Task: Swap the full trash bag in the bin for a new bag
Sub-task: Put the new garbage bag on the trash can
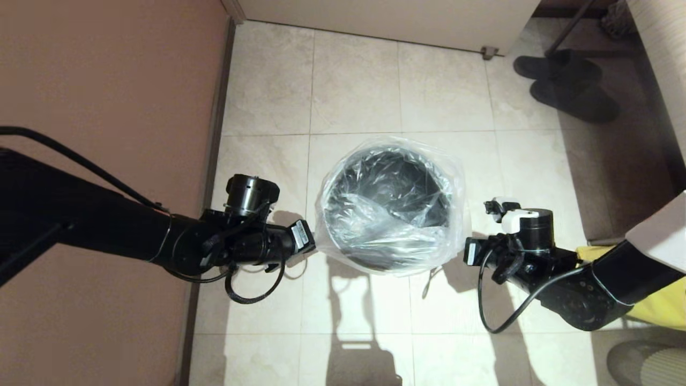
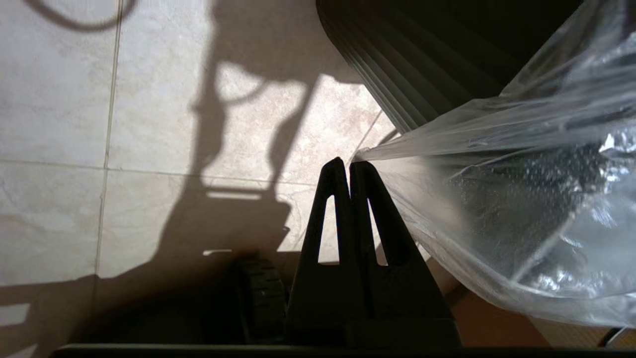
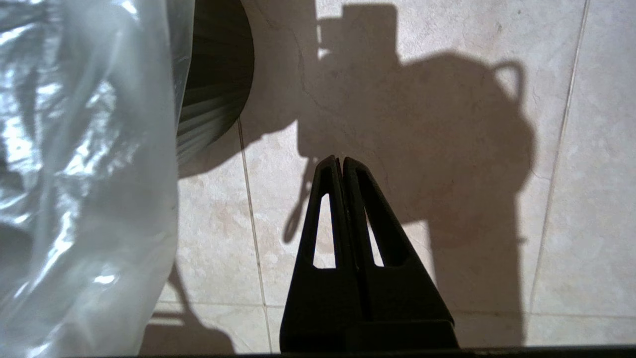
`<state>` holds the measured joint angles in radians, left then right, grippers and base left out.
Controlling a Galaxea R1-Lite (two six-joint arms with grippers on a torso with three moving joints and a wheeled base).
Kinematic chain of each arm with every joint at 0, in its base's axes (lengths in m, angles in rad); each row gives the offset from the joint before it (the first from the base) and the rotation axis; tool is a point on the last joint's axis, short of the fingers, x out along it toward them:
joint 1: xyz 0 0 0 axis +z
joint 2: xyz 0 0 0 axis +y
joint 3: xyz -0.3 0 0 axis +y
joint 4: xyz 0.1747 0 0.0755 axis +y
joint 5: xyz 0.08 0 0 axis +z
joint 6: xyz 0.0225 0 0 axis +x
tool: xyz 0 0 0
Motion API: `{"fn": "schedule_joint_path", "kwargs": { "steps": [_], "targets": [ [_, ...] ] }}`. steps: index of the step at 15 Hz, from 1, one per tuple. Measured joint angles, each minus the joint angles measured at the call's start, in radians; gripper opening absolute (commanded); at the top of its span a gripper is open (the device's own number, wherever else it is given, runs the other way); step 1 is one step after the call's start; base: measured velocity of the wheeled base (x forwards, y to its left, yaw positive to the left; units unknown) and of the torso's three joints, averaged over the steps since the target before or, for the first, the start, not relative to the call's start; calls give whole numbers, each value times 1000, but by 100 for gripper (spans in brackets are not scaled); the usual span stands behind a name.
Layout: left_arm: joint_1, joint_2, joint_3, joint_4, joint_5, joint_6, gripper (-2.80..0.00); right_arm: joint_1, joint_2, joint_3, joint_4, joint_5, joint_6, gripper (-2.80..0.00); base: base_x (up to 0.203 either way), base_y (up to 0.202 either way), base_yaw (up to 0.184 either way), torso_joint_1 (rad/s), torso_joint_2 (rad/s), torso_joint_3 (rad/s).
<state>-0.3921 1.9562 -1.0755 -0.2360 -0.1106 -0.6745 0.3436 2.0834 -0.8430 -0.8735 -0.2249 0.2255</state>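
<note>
The bin (image 1: 375, 264) stands on the tiled floor between my two arms. Its ribbed dark wall shows in the left wrist view (image 2: 422, 64) and the right wrist view (image 3: 213, 89). The new bag (image 1: 391, 225) is a clear crinkly film draped over the bin's mouth and sagging into it. My left gripper (image 2: 346, 161) points down at the bin's left side, shut on a taut corner of the new bag (image 2: 521, 199). My right gripper (image 3: 340, 159) hangs over bare tile to the bin's right, shut and empty, a little apart from the bag (image 3: 84, 174).
A brown wall (image 1: 107, 80) runs close along the left arm. Dark slippers (image 1: 568, 88) lie at the back right. An opaque yellow bag (image 1: 659, 305) sits behind the right arm, with a grey mat (image 1: 643, 364) at the near right corner.
</note>
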Motion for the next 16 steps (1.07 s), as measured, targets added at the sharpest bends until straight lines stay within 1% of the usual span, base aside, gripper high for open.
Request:
{"fn": "schedule_joint_path", "kwargs": {
  "steps": [2,5,10,12,14,15,16],
  "targets": [
    [8,33,-15,-15,0,7,-280,-9,41,-15,-45,2,0,-280,0,0,0,0,0,0],
    [18,81,-50,-14,1,15,-280,-32,90,-52,-47,3,0,-280,0,0,0,0,0,0],
    [5,99,-35,-7,4,13,-280,-56,107,-49,-42,2,-1,-280,0,0,0,0,0,0],
    [5,52,15,0,2,12,-280,-51,85,-30,-34,1,-1,-280,0,0,0,0,0,0],
    [1,-30,82,23,-1,13,-280,-42,60,-2,-33,1,-1,-280,0,0,0,0,0,0],
    [-3,-79,107,56,-1,14,-280,-41,44,21,-33,0,-1,-280,0,0,0,0,0,0],
    [-10,-124,124,113,-1,14,-280,-43,25,44,-33,-3,-2,-280,0,0,0,0,0,0]
  ]
}}
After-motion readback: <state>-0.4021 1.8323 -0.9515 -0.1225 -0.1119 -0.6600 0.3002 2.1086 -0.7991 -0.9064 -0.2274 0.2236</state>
